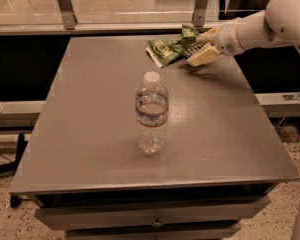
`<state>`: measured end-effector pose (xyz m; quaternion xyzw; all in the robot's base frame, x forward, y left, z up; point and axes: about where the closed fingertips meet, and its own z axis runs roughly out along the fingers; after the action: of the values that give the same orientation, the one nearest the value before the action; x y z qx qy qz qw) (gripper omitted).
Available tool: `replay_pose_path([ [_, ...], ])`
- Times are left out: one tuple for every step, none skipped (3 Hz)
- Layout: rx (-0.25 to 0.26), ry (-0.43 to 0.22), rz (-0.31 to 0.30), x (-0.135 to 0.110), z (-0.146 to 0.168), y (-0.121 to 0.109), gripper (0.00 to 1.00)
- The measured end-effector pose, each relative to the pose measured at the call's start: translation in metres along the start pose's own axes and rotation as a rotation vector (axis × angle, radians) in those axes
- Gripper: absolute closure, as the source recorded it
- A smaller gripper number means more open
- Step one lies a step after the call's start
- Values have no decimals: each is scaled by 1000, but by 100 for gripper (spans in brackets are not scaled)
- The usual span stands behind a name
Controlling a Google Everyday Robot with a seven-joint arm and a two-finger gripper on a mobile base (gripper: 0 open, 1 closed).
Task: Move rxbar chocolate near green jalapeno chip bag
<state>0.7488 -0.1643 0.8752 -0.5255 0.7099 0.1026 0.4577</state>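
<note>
The claw (195, 49) is low over the far right part of the surface (85, 134), at about 1 o'clock from the water bottle (151, 115). It is opening to let go of the rxbar chocolate (190, 49), whose dark wrapper shows between the two pale fingers. The bar is at the 3 o'clock side of the green jalapeno chip bag (166, 49), just beside its crumpled edge and possibly touching it. I judge the placing all but done, with the letting go under way.

The main risk is the bag. It is light foil, and the bar and claw are right against its right-hand side. A push toward 9 o'clock as the claw lets go would slide or turn the bag, and a push toward 12 o'clock would send it toward the far rim. A fingertip catching the foil could also drag the bag along as the arm (255, 26) pulls away toward 3 o'clock. If the bar is let go above the surface, it could land on top of the bag instead of beside it.

The bottle is upright, capped and clear, and seems to hold water. It is well apart from the claw and unlikely to be knocked. What the bag holds cannot be seen.
</note>
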Motion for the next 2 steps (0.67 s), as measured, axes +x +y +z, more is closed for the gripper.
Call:
replay_pose_path([
  [-17,-19,10,-5,5,5,35],
  [-28,-31,16,-8,7,9,13],
])
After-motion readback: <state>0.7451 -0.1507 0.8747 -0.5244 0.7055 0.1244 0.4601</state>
